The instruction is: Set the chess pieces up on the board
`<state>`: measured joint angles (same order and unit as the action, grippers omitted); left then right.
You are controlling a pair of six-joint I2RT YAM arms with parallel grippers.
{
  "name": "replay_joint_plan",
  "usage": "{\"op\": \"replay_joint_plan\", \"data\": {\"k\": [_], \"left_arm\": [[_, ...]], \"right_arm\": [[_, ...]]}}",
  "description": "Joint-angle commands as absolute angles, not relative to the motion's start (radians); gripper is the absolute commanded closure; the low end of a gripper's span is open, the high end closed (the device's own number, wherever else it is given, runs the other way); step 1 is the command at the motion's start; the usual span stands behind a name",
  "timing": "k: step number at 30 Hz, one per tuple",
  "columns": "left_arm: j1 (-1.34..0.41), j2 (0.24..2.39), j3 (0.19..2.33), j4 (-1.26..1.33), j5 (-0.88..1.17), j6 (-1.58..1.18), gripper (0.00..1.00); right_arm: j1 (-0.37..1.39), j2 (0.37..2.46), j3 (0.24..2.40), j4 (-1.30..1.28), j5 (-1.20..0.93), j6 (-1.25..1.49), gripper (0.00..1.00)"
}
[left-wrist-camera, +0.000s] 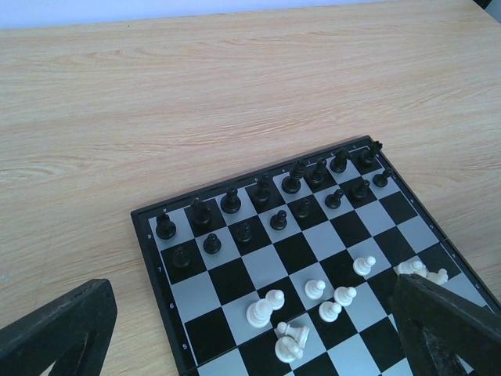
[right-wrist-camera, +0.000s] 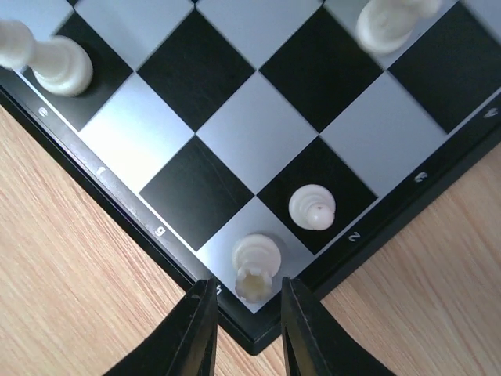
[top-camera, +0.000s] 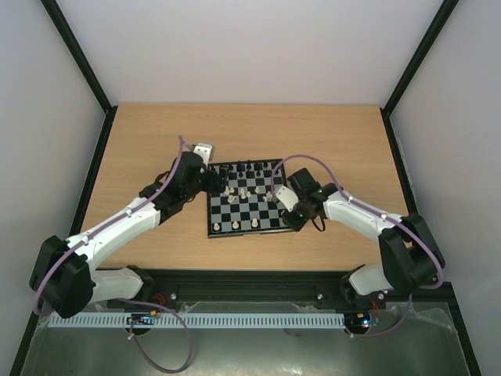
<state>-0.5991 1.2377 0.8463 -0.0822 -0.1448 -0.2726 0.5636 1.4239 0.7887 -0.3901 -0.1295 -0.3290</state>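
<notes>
2 robot arms of identical build. The left arm [top-camera: 117, 227] and the right arm [top-camera: 362, 213] each have smooth white plastic link shells joined by chunky matte black joint housings, the bulkiest nearest the base. A thin purple cable [top-camera: 309, 157] loops along the outside of each arm, held to the shells by small white ties. A small pale grey box-shaped camera [top-camera: 203, 149] sits on the left wrist. Each arm ends in 2 matte black fingers: the left gripper's fingers [left-wrist-camera: 55, 329] look broad and wedge-shaped, the right gripper's fingers [right-wrist-camera: 192, 337] narrower, with rounded, slightly glossy edges.
</notes>
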Motion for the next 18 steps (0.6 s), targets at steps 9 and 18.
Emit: {"op": "replay_joint_plan", "data": {"k": [9,18], "left_arm": [[-0.594,1.231,0.870,-0.085,-0.136,-0.263,0.01],[-0.596,1.226,0.870,-0.086,-0.138,-0.263,0.01]], "right_arm": [[0.568,1.474,1.026,-0.518,-0.082,-0.261,0.74],[0.566,1.659,1.150,-0.484,-0.062,-0.260,0.72]]}}
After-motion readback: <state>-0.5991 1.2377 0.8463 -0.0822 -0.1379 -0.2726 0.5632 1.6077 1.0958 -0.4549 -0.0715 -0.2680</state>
